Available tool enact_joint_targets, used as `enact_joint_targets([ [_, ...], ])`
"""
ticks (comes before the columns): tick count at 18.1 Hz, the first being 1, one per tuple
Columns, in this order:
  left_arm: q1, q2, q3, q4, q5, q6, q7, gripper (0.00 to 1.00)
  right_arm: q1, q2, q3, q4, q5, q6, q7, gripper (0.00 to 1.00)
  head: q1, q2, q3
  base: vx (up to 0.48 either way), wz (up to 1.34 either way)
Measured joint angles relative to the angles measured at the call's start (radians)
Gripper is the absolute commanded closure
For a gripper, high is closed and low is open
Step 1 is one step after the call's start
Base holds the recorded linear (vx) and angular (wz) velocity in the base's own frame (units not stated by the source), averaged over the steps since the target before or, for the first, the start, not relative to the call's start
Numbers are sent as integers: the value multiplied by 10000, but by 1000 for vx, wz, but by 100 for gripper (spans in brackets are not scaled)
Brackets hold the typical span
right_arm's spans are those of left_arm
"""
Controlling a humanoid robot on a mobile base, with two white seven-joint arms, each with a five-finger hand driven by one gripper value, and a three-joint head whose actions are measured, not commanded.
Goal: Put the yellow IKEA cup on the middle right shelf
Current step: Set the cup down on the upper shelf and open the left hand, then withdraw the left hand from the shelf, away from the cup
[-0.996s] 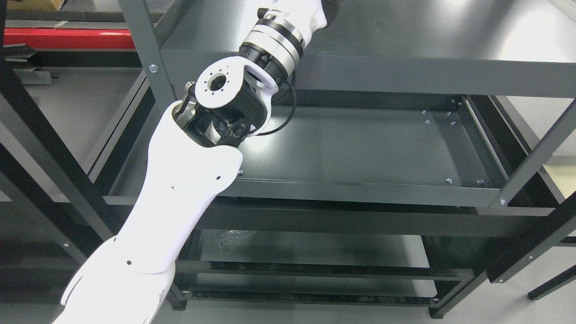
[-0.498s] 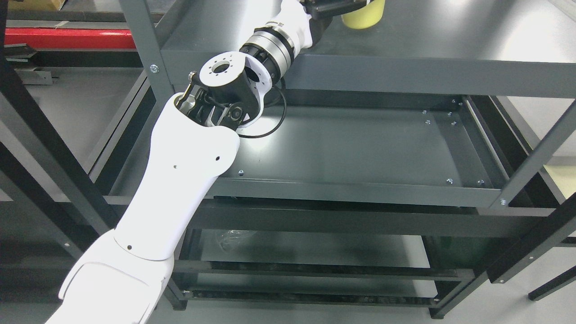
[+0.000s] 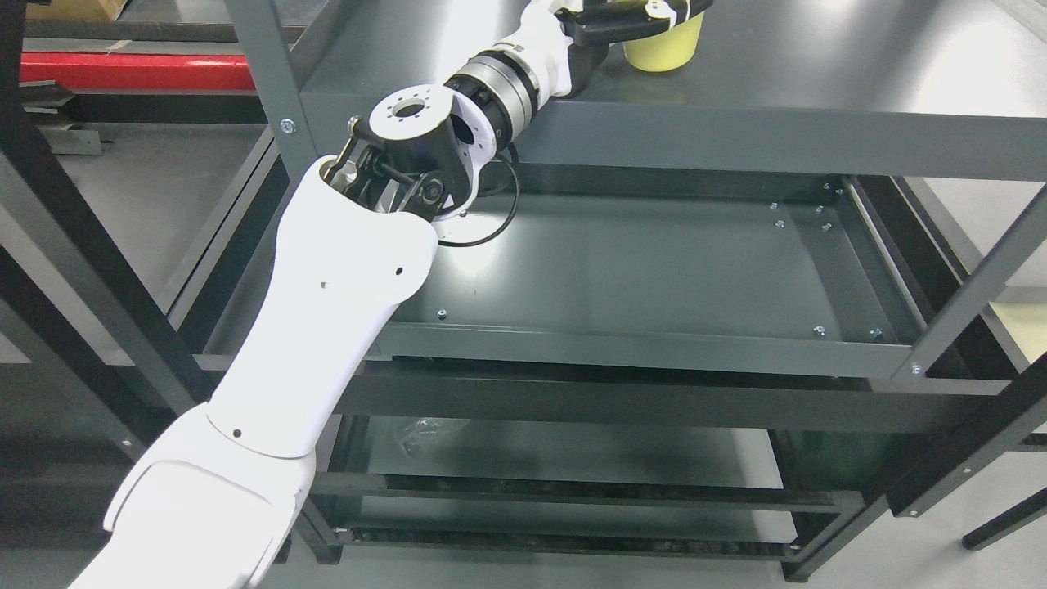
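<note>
The yellow cup (image 3: 664, 51) shows at the top edge of the head view, upright over the dark top shelf (image 3: 818, 74); its upper part is cut off by the picture edge. My left arm rises from the lower left across the rack, and my left hand (image 3: 642, 15) has its black and white fingers (image 3: 605, 24) curled around the cup's upper part. I cannot tell whether the cup's base touches the shelf. The middle shelf (image 3: 654, 270) below is bare. My right arm is out of view.
The dark metal rack has upright posts at the left (image 3: 270, 90) and right (image 3: 973, 303). A crumpled clear plastic item (image 3: 421, 432) lies on the lower shelf. A red beam (image 3: 131, 72) lies at the back left. A black cable loops below my wrist joint (image 3: 483, 221).
My left forearm has moved slightly up the picture, while the hand and the yellow cup have come down into view at the top edge. The camera has shifted slightly.
</note>
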Motion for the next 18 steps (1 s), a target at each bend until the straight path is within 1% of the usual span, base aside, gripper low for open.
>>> enact_joint_targets([
  [5,-261,0,-2,20,-214,179,-52,1,0,0,0,0,0,2,0,1,0,0,0,0,0],
  [13,-514,0,210,-444,-811,-15,-113,1,0,0,0,0,0,2,0,1,0,0,0,0,0],
  [16,-526,0,287,-713,-1153,-48,-482,2,-1,0,0,0,0,3,0,1,0,0,0,0,0],
  [18,-521,0,376,-936,-1299,-77,-993,4,0,0,0,0,0,3,0,1,0,0,0,0,0],
])
